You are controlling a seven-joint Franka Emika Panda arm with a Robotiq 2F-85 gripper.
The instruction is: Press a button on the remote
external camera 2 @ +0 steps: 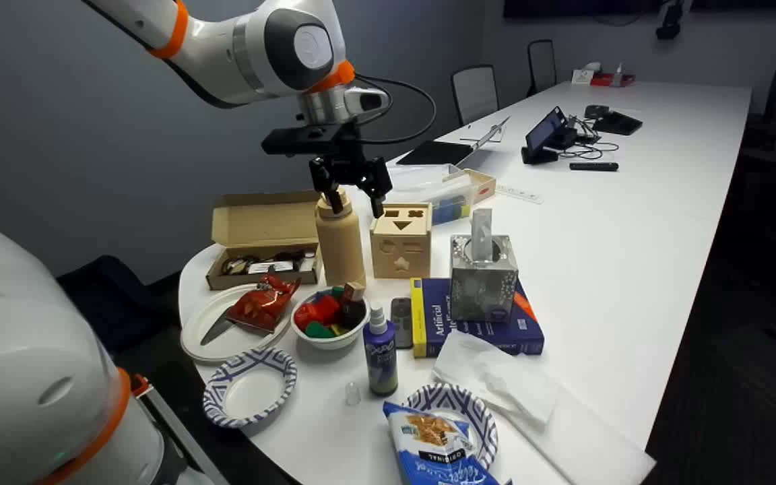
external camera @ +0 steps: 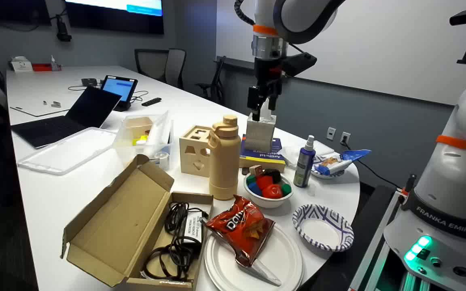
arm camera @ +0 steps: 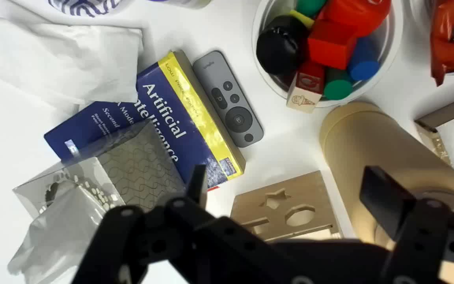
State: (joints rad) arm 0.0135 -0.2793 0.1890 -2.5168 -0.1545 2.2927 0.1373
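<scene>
A grey remote [arm camera: 229, 98] lies flat on the white table in the wrist view. It has a round dark pad and several small dark buttons. It lies along the yellow spine of a blue book [arm camera: 168, 114], and also shows in an exterior view [external camera 2: 402, 323], behind a purple spray bottle. In the view that looks past the tan bottle [external camera: 224, 161], it is mostly hidden. My gripper [arm camera: 288, 185] is open and empty, high above the table near the wooden shape box and tan bottle, well apart from the remote. The gripper also shows in both exterior views [external camera: 264, 110] [external camera 2: 357, 205].
A silver tissue box [external camera 2: 484, 289] stands on the book. A bowl of coloured blocks [external camera 2: 329, 340], the spray bottle [external camera 2: 381, 360] and the wooden shape box [external camera 2: 401, 249] stand around the remote. A black remote-like device [external camera 2: 593, 166] lies farther down the table.
</scene>
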